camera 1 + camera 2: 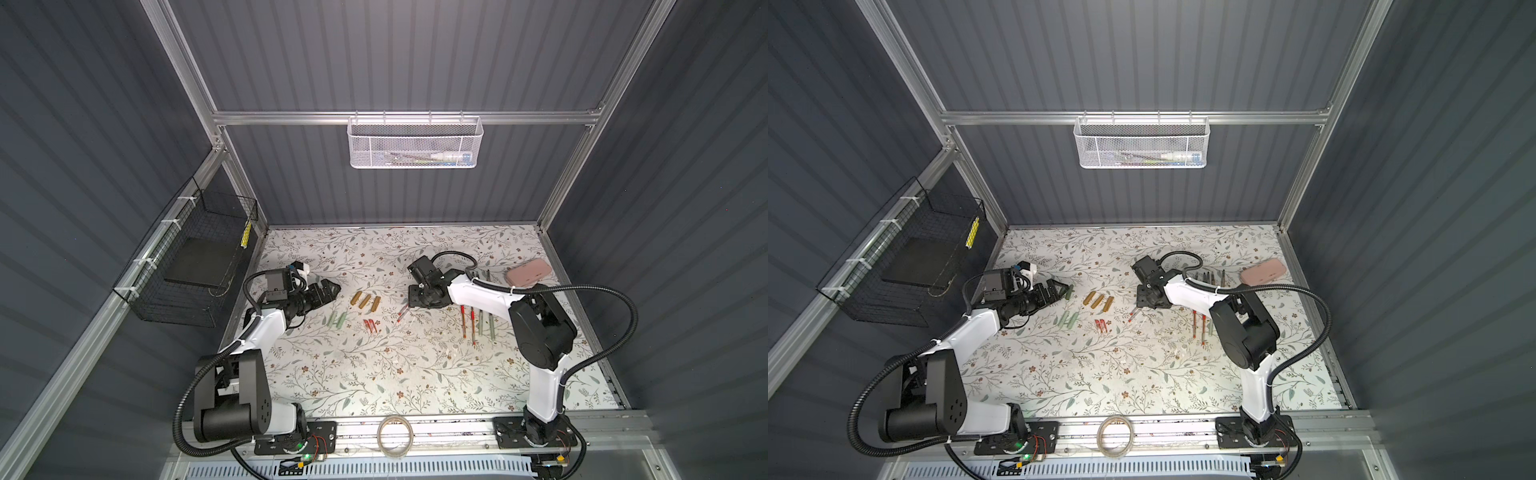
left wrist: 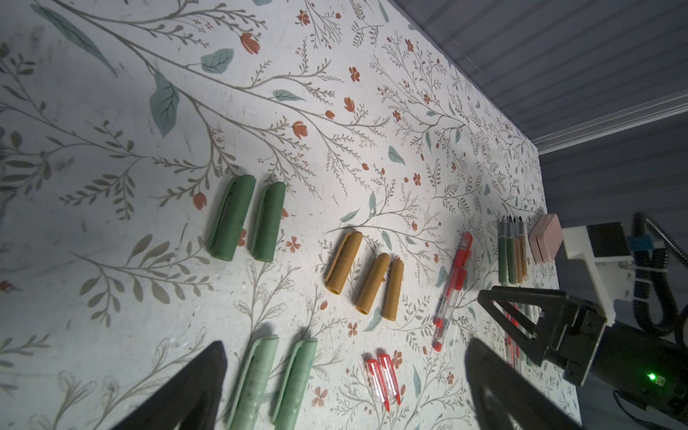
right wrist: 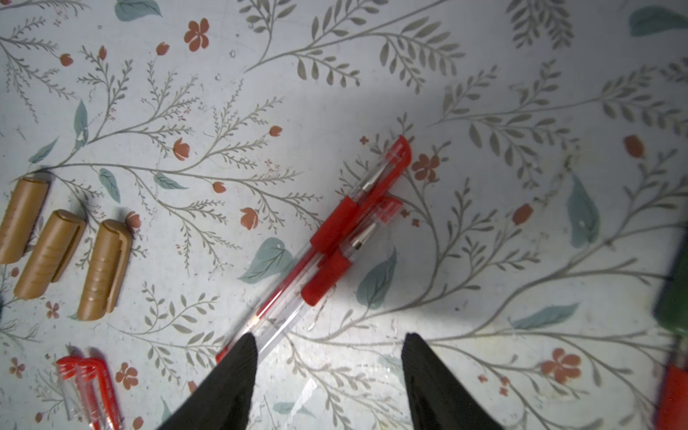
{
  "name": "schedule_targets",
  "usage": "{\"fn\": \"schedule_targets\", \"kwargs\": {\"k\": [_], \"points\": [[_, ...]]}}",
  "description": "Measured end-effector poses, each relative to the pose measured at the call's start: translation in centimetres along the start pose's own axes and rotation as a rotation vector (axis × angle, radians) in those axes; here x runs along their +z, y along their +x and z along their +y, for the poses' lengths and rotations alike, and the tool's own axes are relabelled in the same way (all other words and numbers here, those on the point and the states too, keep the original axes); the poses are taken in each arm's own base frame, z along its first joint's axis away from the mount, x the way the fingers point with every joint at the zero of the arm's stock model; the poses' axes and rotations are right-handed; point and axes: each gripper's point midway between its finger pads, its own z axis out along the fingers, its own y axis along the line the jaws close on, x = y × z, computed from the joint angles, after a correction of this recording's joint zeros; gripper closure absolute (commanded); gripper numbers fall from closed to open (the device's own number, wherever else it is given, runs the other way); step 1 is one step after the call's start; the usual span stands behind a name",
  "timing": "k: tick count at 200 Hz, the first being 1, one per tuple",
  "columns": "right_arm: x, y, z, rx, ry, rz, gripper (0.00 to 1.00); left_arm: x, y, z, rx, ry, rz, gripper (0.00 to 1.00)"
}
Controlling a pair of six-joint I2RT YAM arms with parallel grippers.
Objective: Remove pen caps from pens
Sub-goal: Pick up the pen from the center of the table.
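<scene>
Two clear pens [image 3: 335, 253] with red trim lie side by side on the floral table, red caps on; in a top view they are the pens [image 1: 402, 312]. My right gripper [image 3: 329, 346] hangs just over their tail ends, open and holding nothing. Loose pen caps lie in groups to the left: golden-brown caps [image 2: 365, 275], dark green caps [image 2: 245, 219], pale green caps [image 2: 275, 376] and small red caps [image 2: 383, 376]. My left gripper [image 2: 346, 353] is wide open and empty, raised near the dark green caps.
Uncapped pens [image 1: 473, 324] lie in a row under the right arm, more pens [image 1: 482, 274] behind it beside a pink case [image 1: 528, 272]. A tape roll [image 1: 395, 434] sits on the front rail. Wire baskets hang on the left wall [image 1: 187, 266] and back wall [image 1: 415, 143].
</scene>
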Motion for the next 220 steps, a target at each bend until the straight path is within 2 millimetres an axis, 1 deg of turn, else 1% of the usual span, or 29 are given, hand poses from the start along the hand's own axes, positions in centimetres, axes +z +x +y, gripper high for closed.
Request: {"fn": "schedule_targets", "kwargs": {"k": [25,63,132,181,220], "points": [[0.5,0.4,0.3,-0.029,0.024,0.012,0.37,0.0,0.0,0.0,0.001,0.000,-0.001,0.00],[1.2,1.2,0.0,-0.067,0.075,0.033,0.37,0.0,-0.1,0.0,0.001,0.001,-0.001,0.00],[2.0,1.3,0.2,-0.109,0.113,0.046,0.39,0.0,-0.1,-0.1,0.001,0.001,-0.002,0.00],[2.1,2.1,-0.7,-0.122,0.150,0.062,0.41,-0.1,-0.1,-0.1,0.001,0.001,-0.002,0.00],[1.5,3.4,-2.0,-0.121,0.170,0.075,0.48,-0.1,-0.2,-0.1,0.001,0.001,-0.002,0.00]]}}
